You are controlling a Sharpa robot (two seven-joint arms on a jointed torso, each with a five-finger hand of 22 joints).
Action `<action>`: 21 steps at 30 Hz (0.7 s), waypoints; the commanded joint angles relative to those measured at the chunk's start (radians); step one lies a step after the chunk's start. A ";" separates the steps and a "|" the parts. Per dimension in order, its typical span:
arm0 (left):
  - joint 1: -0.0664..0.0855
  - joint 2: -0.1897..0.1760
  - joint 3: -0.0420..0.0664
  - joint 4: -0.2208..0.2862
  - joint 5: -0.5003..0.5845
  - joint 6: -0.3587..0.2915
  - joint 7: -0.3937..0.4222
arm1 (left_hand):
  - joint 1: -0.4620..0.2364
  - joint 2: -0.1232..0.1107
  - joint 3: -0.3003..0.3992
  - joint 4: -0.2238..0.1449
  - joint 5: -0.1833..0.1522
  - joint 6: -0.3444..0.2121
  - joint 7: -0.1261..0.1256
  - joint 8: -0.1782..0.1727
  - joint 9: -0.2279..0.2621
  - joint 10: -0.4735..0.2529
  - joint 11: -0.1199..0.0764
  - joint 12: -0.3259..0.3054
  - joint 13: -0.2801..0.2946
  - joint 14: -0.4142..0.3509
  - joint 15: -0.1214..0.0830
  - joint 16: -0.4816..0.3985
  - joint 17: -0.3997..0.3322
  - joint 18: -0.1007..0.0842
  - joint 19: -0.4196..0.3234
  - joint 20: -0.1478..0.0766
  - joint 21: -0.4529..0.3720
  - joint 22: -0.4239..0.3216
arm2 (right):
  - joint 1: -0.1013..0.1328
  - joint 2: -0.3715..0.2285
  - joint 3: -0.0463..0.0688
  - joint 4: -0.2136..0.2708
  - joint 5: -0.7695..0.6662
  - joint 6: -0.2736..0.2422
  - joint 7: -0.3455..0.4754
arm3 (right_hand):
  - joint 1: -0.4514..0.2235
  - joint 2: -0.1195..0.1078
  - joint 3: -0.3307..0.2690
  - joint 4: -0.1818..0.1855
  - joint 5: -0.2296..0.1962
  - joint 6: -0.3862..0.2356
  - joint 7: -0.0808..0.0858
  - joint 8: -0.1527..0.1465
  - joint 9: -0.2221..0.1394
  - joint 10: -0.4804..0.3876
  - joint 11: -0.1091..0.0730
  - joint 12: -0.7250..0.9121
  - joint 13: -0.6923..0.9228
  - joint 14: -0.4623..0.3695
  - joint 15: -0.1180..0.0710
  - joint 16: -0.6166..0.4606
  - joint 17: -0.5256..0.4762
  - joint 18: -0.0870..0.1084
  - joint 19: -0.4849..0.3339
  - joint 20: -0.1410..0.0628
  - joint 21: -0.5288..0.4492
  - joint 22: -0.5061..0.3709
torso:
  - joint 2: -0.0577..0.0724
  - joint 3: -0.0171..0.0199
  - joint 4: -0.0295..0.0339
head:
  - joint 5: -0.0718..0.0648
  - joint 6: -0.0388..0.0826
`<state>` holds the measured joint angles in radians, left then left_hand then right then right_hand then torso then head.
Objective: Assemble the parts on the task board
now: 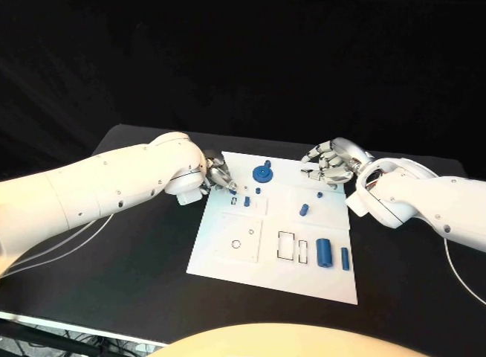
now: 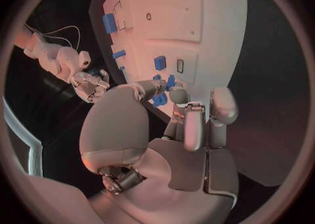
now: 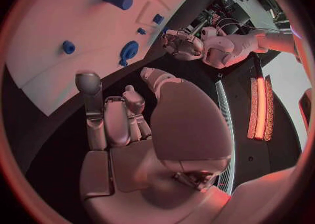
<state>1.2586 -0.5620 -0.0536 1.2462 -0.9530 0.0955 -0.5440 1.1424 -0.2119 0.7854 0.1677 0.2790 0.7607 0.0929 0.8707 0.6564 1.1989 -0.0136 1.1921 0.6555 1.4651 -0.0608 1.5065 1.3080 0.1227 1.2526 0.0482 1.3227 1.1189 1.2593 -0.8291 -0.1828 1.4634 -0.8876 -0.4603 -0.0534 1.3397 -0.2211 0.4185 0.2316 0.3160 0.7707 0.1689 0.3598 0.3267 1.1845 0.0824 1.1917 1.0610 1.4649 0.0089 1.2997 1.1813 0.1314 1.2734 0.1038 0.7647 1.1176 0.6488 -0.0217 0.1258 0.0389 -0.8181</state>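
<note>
Task board: left hand working a small blue part at the far edge.
Its fingers seem to pinch it, hard to tell; next, seat it squarely. Right hand hovers, fingers curled, holding nothing.

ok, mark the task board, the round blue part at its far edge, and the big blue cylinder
task board (image 1: 243, 260): head view, bare white near-left area.
round blue part (image 1: 264, 175): head view, middle of the disc.
big blue cylinder (image 1: 323, 253): head view, middle of its body.
</note>
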 commanded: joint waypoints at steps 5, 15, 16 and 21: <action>0.002 0.014 -0.007 0.005 -0.058 -0.014 -0.018 | -0.019 -0.001 0.160 -0.155 0.009 0.047 -0.034 0.029 -0.004 0.025 -0.002 0.015 0.026 0.068 -0.010 0.009 0.120 -0.021 0.017 -0.004 0.012 0.016 | -0.001 0.004 0.000 -0.002 -0.007 0.014 0.005 | 0.010 0.002 0.007 -0.001 0.006 -0.006 0.001 0.006 -0.001 0.001 -0.002 -0.002 -0.002 0.011 -0.008 -0.003 0.001 0.012 0.004 0.000 -0.003 0.000 | 0.001 -0.0005 -0.0002 | 0.005 -0.003; 0.002 0.019 -0.014 0.015 -0.060 -0.017 -0.019 | -0.034 -0.003 0.169 -0.164 0.033 0.060 -0.041 0.038 -0.012 0.048 -0.009 0.026 0.055 0.074 -0.016 0.016 0.137 -0.025 0.032 -0.010 0.022 0.033 | -0.001 0.005 0.000 -0.002 -0.007 0.013 0.007 | 0.010 0.002 0.008 -0.002 0.011 -0.006 0.001 0.006 -0.002 0.001 -0.002 -0.002 -0.002 0.011 -0.008 -0.004 0.001 0.012 0.004 0.000 -0.005 0.000 | 0.001 0.0003 -0.0007 | 0.008 -0.006; 0.002 0.018 -0.014 0.016 -0.059 -0.016 -0.019 | -0.034 -0.003 0.169 -0.164 0.034 0.061 -0.041 0.038 -0.013 0.048 -0.009 0.026 0.055 0.074 -0.016 0.015 0.136 -0.025 0.033 -0.010 0.023 0.033 | -0.001 0.005 0.000 -0.002 -0.007 0.013 0.007 | 0.010 0.002 0.008 -0.002 0.011 -0.006 0.001 0.006 -0.002 0.001 -0.002 -0.002 -0.002 0.011 -0.008 -0.004 0.001 0.012 0.004 0.000 -0.005 0.000 | 0.001 0.0002 -0.0005 | 0.009 -0.007; 0.001 0.016 -0.017 0.023 -0.057 -0.017 -0.023 | -0.042 0.000 0.170 -0.165 0.042 0.067 -0.044 0.041 -0.017 0.060 -0.011 0.034 0.073 0.076 -0.017 0.019 0.144 -0.026 0.038 -0.012 0.027 0.040 | -0.001 0.003 0.000 -0.003 -0.007 0.011 0.008 | 0.010 0.002 0.008 -0.002 0.011 -0.006 0.001 0.006 -0.002 0.001 -0.002 -0.002 -0.002 0.011 -0.008 -0.004 0.001 0.012 0.004 0.000 -0.005 0.000 | 0.001 0.0002 0.0005 | 0.011 -0.008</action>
<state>1.2589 -0.5468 -0.0702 1.2645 -1.0057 0.0826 -0.5624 1.1056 -0.2199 0.8458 0.1067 0.3168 0.7748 0.0923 0.8712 0.6420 1.2485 -0.0247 1.2212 0.7251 1.4687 -0.0714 1.5207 1.3078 0.1073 1.2831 0.0357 1.3441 1.1573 1.2584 -0.8258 -0.1829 1.4609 -0.8877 -0.4598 -0.0531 1.3397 -0.2211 0.4212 0.2289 0.3215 0.7707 0.1689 0.3598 0.3268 1.1845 0.0824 1.1917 1.0601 1.4649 0.0089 1.2997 1.1812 0.1315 1.2734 0.1038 0.7647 1.1176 0.6502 -0.0217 0.1253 0.0478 -0.8256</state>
